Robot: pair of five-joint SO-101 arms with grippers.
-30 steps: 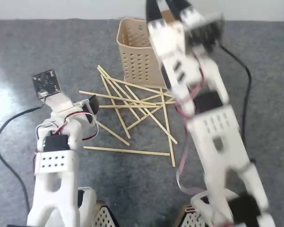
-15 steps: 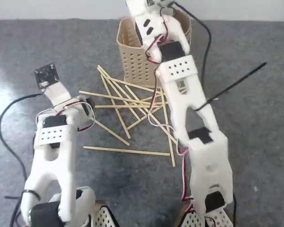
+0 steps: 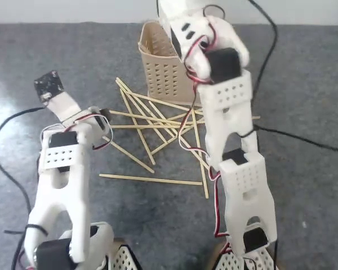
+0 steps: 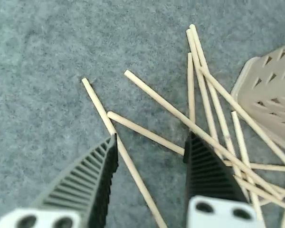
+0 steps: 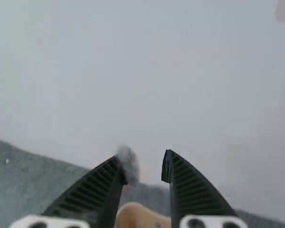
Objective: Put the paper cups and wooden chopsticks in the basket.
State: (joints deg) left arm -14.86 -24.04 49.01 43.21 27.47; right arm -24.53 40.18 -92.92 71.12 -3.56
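– Over the last second the right arm has swung in above the basket, and the left arm has edged left. The chopsticks haven't budged.

– Anything grasped?

– No. The right hand has its fingers a little apart and points at the wall. A pale rounded thing sits low between them; I can't tell what it is. The left hand is partly open over the pile with a stick end between its fingers, probably its next pick.

– Textures?

– Thin, straight, pale wood, criss-crossed on a grey felt-like table. The basket is tan, upright, with perforated walls, at the pile's far edge.
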